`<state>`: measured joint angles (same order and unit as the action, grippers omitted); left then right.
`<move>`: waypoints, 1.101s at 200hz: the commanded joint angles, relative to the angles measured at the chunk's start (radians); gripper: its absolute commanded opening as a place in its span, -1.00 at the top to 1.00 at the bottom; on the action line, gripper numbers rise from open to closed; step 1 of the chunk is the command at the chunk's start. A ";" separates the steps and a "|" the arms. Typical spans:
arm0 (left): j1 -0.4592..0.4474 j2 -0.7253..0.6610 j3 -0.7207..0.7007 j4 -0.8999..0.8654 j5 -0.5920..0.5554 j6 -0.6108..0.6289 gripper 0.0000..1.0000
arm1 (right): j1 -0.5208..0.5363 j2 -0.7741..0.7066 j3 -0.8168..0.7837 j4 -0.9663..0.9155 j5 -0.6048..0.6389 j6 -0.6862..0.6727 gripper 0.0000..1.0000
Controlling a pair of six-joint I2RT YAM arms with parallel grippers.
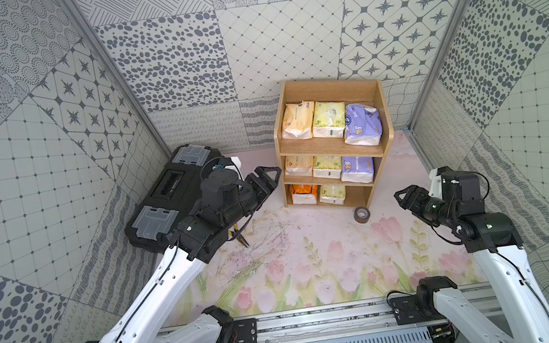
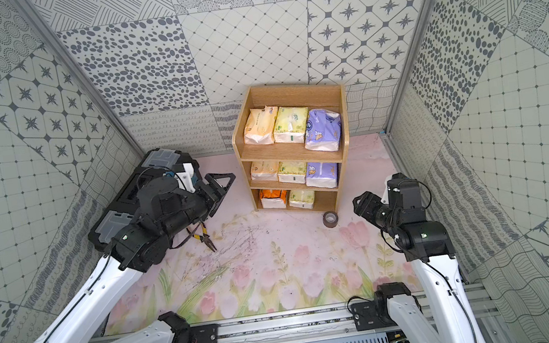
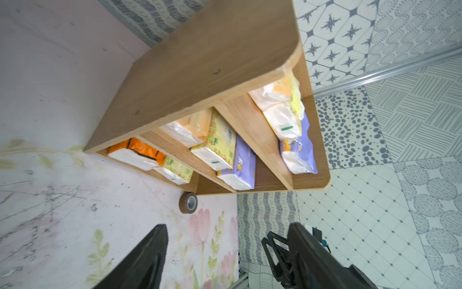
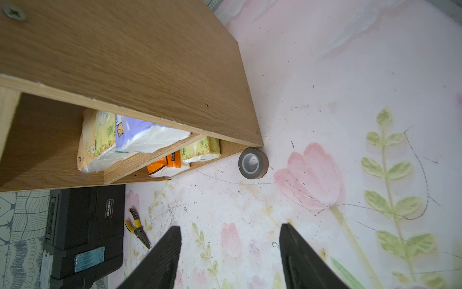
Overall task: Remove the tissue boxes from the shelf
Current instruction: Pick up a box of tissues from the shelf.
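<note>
- Ahead of the left gripper (image 1: 272,176) and right gripper (image 1: 401,198), inside the shelf (image 1: 330,153): eight tissue packs (image 1: 327,119).
- Both spread wide, holding nothing.
- Probably light, squashy, slick-wrapped; best pinched across the front end.

Bright, even, diffuse overhead light in both top views, soft shadows inside the shelf (image 1: 329,145) tiers, wall lines bowed toward frame edges, wrist views stretched at corners, pale floor mat (image 4: 350,62) partly washed out, left gripper fingers (image 3: 145,257) slightly soft close to the lens
</note>
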<state>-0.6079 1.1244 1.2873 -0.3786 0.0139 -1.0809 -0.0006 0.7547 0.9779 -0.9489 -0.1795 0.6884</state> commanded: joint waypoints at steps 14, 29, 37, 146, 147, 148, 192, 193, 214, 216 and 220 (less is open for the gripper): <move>-0.181 0.248 0.290 0.119 -0.047 -0.076 -0.48 | 0.001 0.014 0.048 0.012 -0.005 0.007 -0.34; -0.229 0.349 0.404 0.119 -0.050 -0.044 -0.46 | 0.001 0.009 0.042 0.016 0.010 0.025 -0.36; -0.243 0.405 0.468 0.103 -0.042 -0.033 -0.45 | 0.001 0.005 0.039 0.019 0.022 0.035 -0.36; -0.259 0.855 1.024 -0.231 -0.129 0.151 -0.12 | 0.001 -0.024 0.062 0.021 0.068 0.094 -0.35; -0.259 0.856 1.025 -0.232 -0.131 0.153 -0.12 | 0.001 -0.025 0.062 0.021 0.068 0.095 -0.35; -0.259 0.858 1.026 -0.233 -0.134 0.153 -0.12 | 0.001 -0.026 0.062 0.022 0.069 0.095 -0.35; -0.252 0.906 1.052 -0.261 -0.190 0.188 -0.11 | 0.001 -0.047 0.055 0.016 0.076 0.105 -0.34; -0.251 0.906 1.052 -0.261 -0.191 0.188 -0.11 | 0.001 -0.047 0.055 0.015 0.076 0.105 -0.34; -0.243 0.924 1.052 -0.262 -0.192 0.188 0.01 | 0.001 -0.054 0.060 0.002 0.084 0.104 -0.34; -0.243 0.926 1.052 -0.263 -0.191 0.189 0.01 | 0.001 -0.055 0.060 0.000 0.085 0.104 -0.34; -0.242 0.929 1.052 -0.262 -0.190 0.188 0.03 | 0.001 -0.056 0.061 -0.001 0.086 0.103 -0.34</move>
<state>-0.8597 2.0262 2.3188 -0.5930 -0.1268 -0.9531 -0.0006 0.7189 1.0203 -0.9508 -0.1181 0.7830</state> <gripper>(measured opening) 0.516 0.671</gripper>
